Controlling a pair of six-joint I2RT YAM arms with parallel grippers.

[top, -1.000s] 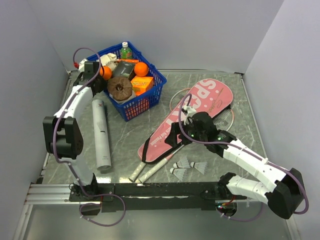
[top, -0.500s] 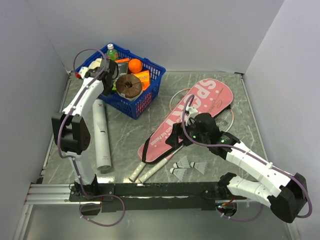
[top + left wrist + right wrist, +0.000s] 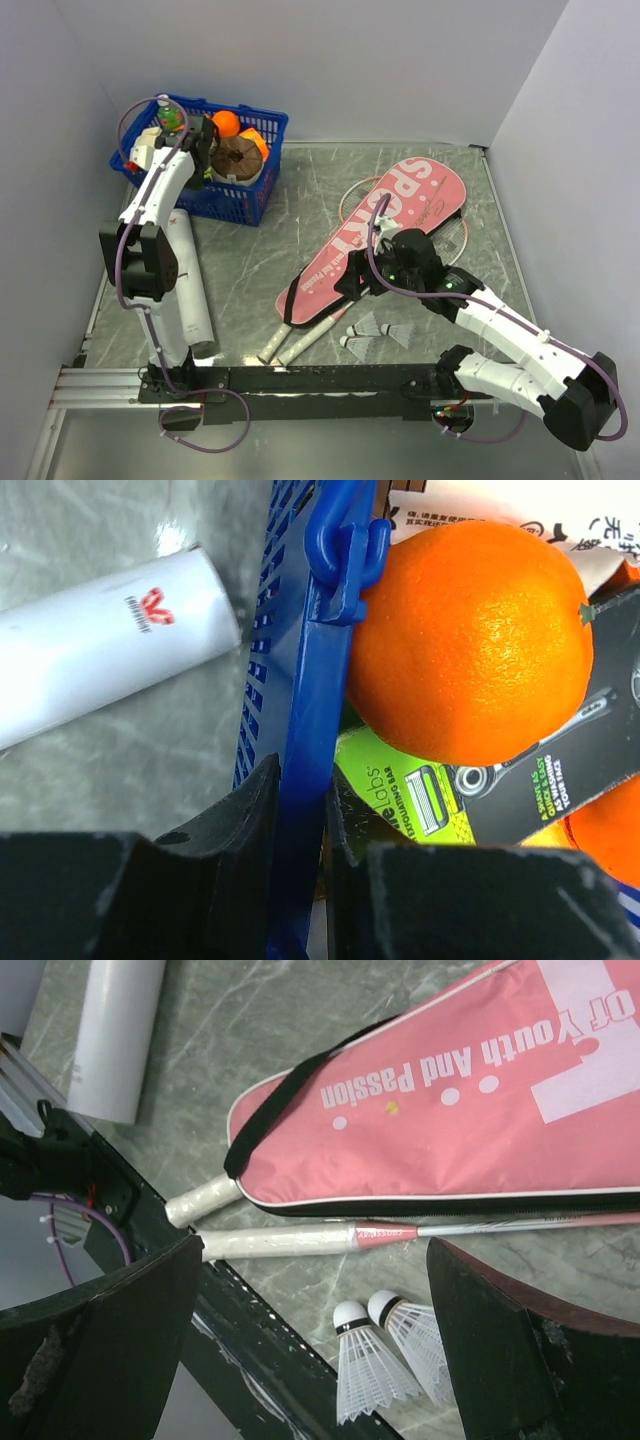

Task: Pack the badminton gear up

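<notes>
Nothing was packed yet: the bag [image 3: 380,235], rackets [image 3: 310,335], shuttlecocks [image 3: 375,332] and tube [image 3: 185,285] lay loose on the table [image 3: 260,260]. The left gripper [image 3: 300,800] pinched the rim of the basket [image 3: 300,680]. The right gripper [image 3: 315,1260] hung wide open above the racket handles.

Grey marbled table [image 3: 260,250], blue basket [image 3: 225,203] of groceries at its far left corner, white tube [image 3: 192,295] along the left edge, pink bag [image 3: 400,205] diagonal across the middle, two rackets [image 3: 312,337] partly under it, three shuttlecocks [image 3: 370,327] just beside their handles.
</notes>
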